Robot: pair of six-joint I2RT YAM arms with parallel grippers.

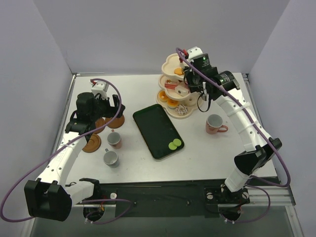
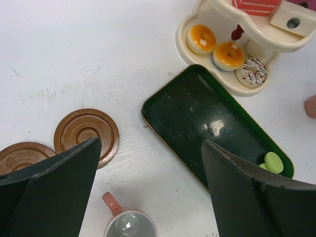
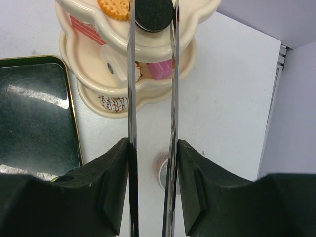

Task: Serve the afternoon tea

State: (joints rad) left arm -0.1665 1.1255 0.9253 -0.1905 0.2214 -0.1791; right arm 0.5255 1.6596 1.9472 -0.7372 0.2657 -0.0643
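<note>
The cream three-tier stand (image 1: 170, 81) holds donuts, cake slices and biscuits; it also shows in the right wrist view (image 3: 148, 49). My right gripper (image 3: 153, 148) is shut on the long metal tongs (image 3: 131, 98), whose tips pinch a dark round sandwich cookie (image 3: 154, 15) over the top tier. My left gripper (image 2: 150, 148) is open and empty above a pink cup (image 2: 129, 224), with brown saucers (image 2: 86, 136) to its left. Two cups (image 1: 114, 139) stand at the left and one cup (image 1: 215, 123) at the right.
The dark green tray (image 1: 155, 128) lies in the middle with two green macarons (image 1: 174, 144) at its near right corner. A third saucer (image 1: 92, 143) lies by the left cups. Grey walls enclose the table on three sides.
</note>
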